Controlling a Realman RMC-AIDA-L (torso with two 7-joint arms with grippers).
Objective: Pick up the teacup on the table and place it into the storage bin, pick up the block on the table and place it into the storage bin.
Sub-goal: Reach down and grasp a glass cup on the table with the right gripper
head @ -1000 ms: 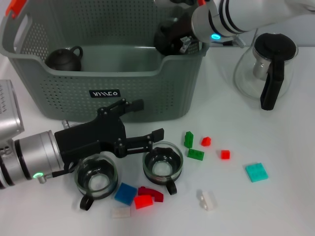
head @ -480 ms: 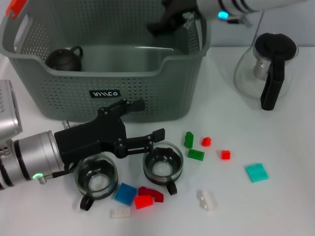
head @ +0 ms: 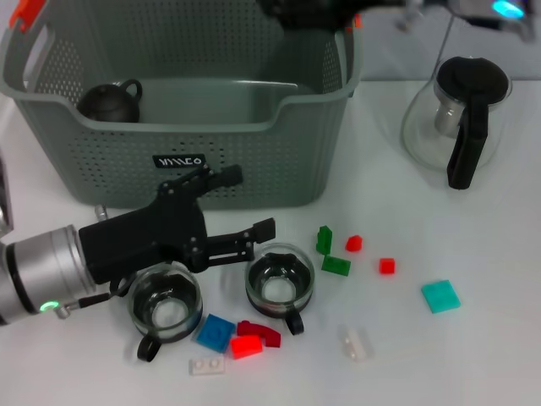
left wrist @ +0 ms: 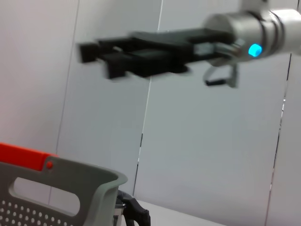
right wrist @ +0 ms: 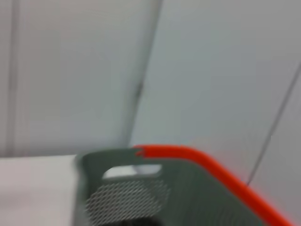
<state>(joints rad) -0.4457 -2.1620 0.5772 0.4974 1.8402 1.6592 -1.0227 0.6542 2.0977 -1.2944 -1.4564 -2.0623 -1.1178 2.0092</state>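
Checking the storage bin (head: 211, 127): 1 dark teapot (head: 110, 101) sits inside at its left end. I see the right gripper (head: 313, 10) has risen from the bin's right rim to above it; its fingers are spread. Left gripper (head: 241, 241), fingers spread, hovers beside 2 glass teacups (head: 279, 288) outside. Bin label is unreadable.

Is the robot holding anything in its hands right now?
No. The left gripper is open just above the two glass cups, gripping nothing. The right gripper is up over the bin; it holds nothing.
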